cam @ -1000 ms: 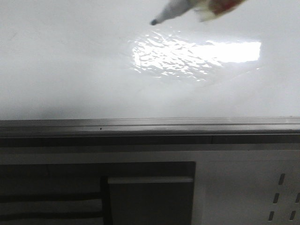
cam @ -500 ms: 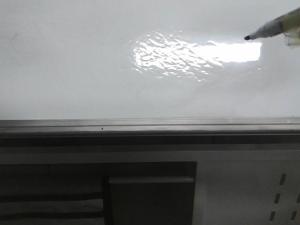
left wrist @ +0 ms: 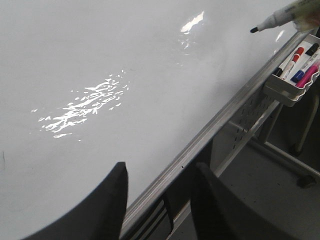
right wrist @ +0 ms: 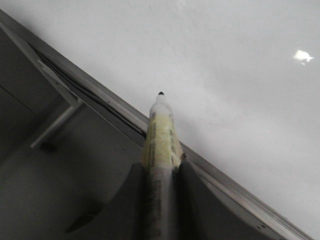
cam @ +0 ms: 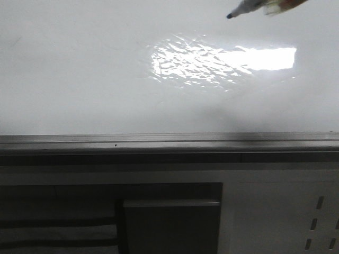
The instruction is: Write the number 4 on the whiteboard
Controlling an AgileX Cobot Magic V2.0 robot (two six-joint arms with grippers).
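Observation:
The whiteboard [cam: 79, 79] is a large glossy white board with a rippled light reflection and a grey rail [cam: 169, 142] along its near edge. No number 4 shows on it. My right gripper [right wrist: 161, 167] is shut on a marker [right wrist: 161, 132] wrapped in yellowish tape, its dark tip pointing at the board just past the rail. In the front view the marker [cam: 248, 7] enters from the top right, tip over the board above the reflection. My left gripper [left wrist: 160, 172] is open and empty, hovering above the board's near edge.
A small white tray [left wrist: 282, 92] with red, blue, black and pink markers hangs on the rail's far end. A pale slotted panel [cam: 280, 217] and dark frame parts sit under the board. A floor stand leg [left wrist: 280, 150] is below.
The marker tip swung from the upper middle to the right and lower, then came back left and up to the top right. The board surface looks the same.

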